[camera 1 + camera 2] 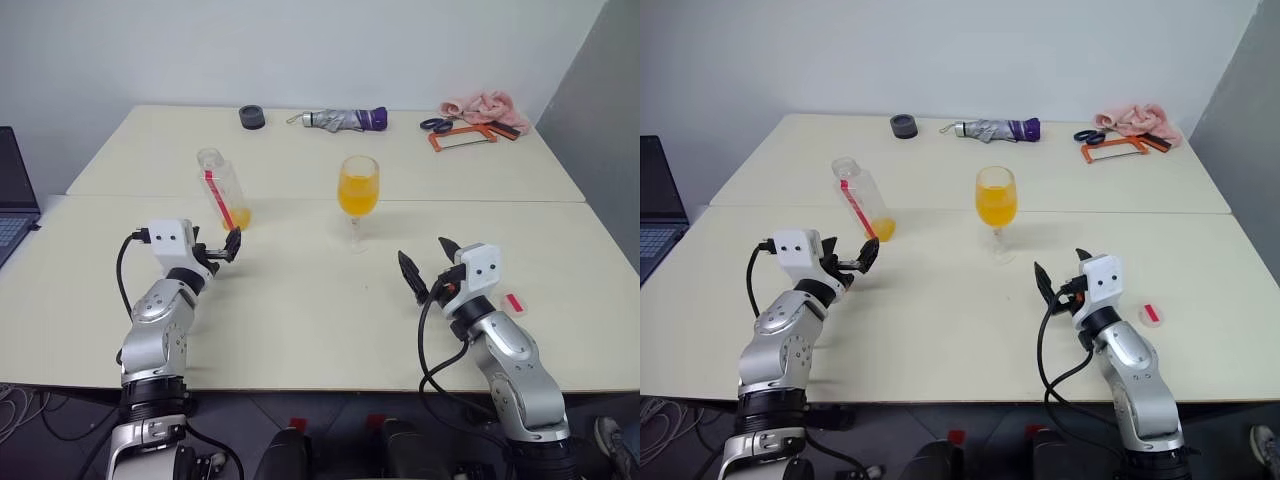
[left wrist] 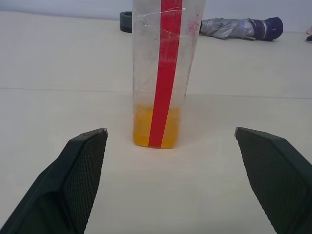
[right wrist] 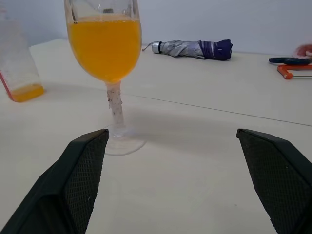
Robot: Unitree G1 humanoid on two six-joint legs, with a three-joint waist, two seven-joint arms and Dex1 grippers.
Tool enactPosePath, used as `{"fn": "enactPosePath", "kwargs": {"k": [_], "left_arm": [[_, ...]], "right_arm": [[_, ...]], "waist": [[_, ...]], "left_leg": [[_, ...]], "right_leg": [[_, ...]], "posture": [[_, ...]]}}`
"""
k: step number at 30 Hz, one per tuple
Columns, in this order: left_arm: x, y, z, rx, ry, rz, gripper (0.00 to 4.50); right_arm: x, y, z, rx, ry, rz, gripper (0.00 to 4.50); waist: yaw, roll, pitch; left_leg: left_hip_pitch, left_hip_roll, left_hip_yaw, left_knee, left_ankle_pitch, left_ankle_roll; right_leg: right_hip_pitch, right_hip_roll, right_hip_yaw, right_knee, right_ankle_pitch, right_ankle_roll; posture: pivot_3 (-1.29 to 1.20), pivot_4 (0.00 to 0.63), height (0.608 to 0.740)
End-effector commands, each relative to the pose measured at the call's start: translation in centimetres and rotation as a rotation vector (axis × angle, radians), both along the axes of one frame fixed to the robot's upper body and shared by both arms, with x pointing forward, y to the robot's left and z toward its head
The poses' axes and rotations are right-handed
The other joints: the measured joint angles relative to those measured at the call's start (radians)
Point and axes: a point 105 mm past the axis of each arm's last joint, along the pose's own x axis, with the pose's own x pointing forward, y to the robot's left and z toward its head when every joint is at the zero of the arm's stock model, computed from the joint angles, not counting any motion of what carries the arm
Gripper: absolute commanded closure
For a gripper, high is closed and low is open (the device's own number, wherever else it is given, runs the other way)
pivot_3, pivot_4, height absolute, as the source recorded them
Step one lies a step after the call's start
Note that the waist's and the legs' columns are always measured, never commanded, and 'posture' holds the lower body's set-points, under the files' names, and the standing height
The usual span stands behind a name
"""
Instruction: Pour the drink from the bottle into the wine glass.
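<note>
1. Evidently the pour looks done: the wine glass (image 1: pixel 358 190) stands upright mid-table, its bowl mostly full of the drink (image 3: pixel 105 46), while the bottle (image 1: pixel 223 190) stands uncapped beside it with only a shallow orange layer left
2. Both jaws gape wide and empty; the left gripper (image 1: pixel 226 247) sits just short of the bottle, the right gripper (image 1: pixel 428 262) near the glass, touching neither
3. Judged next: little beyond drawing both arms clear without nudging either vessel; the red cap (image 1: pixel 1152 314) lies by the right arm
</note>
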Motion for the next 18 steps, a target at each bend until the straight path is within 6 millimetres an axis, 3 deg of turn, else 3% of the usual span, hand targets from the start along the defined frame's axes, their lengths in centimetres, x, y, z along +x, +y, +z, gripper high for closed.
{"fn": "enactPosePath", "kwargs": {"k": [1, 18], "left_arm": [[-0.1, -0.3, 1.8, 0.033, -0.073, -0.003, 0.02], [-0.1, -0.3, 2.4, 0.041, -0.094, -0.003, 0.02]], "right_arm": [[0.1, -0.2, 1.2, 0.003, -0.057, -0.011, 0.00], [1.0, -1.5, 1.2, -0.022, -0.087, -0.096, 0.00]], "waist": [[0.000, 0.000, 0.000], [0.001, 0.000, 0.000]], "left_leg": [[0.000, 0.000, 0.000, 0.000, 0.000, 0.000], [0.000, 0.000, 0.000, 0.000, 0.000, 0.000]], "right_leg": [[0.000, 0.000, 0.000, 0.000, 0.000, 0.000], [0.000, 0.000, 0.000, 0.000, 0.000, 0.000]], "posture": [[0.00, 0.150, 0.740], [0.00, 0.150, 0.740]]}}
